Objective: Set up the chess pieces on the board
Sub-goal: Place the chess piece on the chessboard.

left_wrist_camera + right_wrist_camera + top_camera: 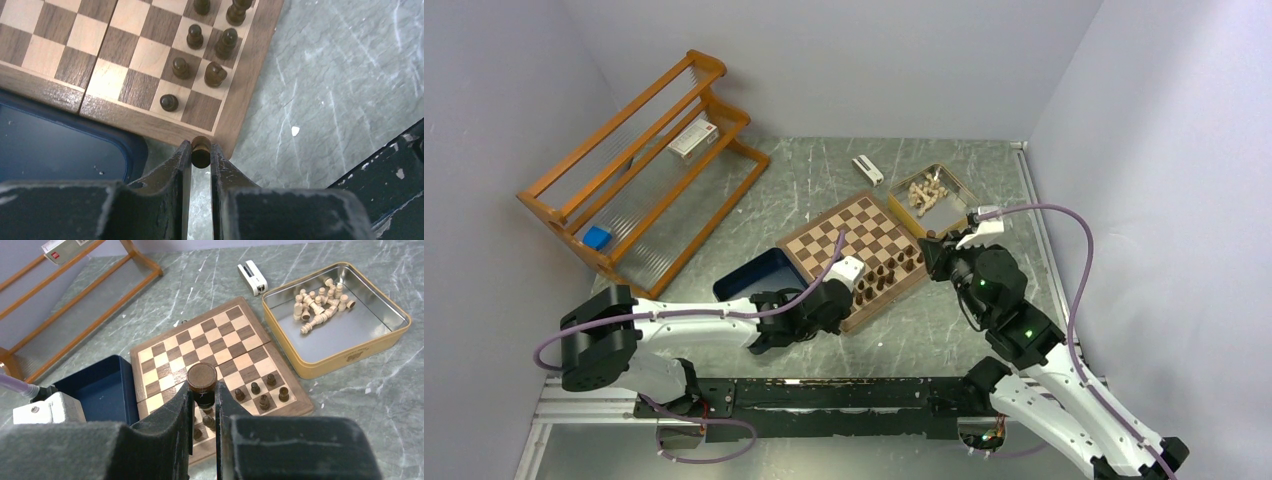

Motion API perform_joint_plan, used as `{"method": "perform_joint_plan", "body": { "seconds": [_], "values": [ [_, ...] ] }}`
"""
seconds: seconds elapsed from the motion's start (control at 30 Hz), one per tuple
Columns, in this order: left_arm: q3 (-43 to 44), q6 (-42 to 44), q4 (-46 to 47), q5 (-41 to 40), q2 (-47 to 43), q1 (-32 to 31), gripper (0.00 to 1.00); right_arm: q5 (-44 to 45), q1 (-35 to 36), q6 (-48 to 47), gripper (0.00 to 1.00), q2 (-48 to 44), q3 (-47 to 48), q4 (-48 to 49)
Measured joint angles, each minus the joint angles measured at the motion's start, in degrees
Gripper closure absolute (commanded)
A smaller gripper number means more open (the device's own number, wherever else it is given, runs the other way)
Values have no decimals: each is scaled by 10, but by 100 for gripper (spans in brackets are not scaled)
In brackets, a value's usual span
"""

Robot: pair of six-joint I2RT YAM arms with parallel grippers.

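Presently both arms are loaded.

Left end effector (pixel 200 156): fingers drawn almost together, pinching a round-headed dark piece (pixel 201 145) by its sides, with the head showing past the tips. The near corner of the chessboard (pixel 131 119) lies just ahead. The piece hangs at the outer border, not yet over a square. The corner square straight ahead is bare. Beyond it the dark brown chess pieces (pixel 215 74) stand upright in two lines running away from the fingers, pawns on the left and taller ones on the right along the edge. Judgement: the bare corner is the likely drop, and coming in from outside the rim keeps the fingers off the standing pieces. The dark blue box (pixel 50 150) sits to the left of the fingers, tight against the board's border. Bare desk (pixel 340 75) lies to the right.

Right end effector (pixel 202 399): fingers closed narrow on a broad-based dark piece (pixel 201 379). A flat round face, by the look its base, is turned toward the wrist camera. Judgement: it needs tipping base-down before release. The board lies ahead and below. Farther off to the right, the yellow tin (pixel 406 320) holds the pale beige pieces (pixel 320 302) in a heap.
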Motion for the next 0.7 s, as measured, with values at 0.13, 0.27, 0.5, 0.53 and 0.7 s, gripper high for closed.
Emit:
{"method": "perform_joint_plan", "body": {
  "seconds": [0.13, 0.27, 0.5, 0.53, 0.7],
  "values": [
    [-9, 5, 36, -11, 0, 0, 95, 0, 0, -1, 96, -8, 0, 0],
    [-11, 9, 55, -20, 7, 0, 95, 0, 0, -1, 96, -12, 0, 0],
    [-11, 17, 74, -21, 33, 0, 95, 0, 0, -2, 96, -15, 0, 0],
    [-11, 18, 77, -21, 35, 0, 95, 0, 0, -3, 96, -16, 0, 0],
    [-11, 22, 86, -21, 45, 0, 95, 0, 0, -4, 95, -18, 0, 0]
  ]
}}
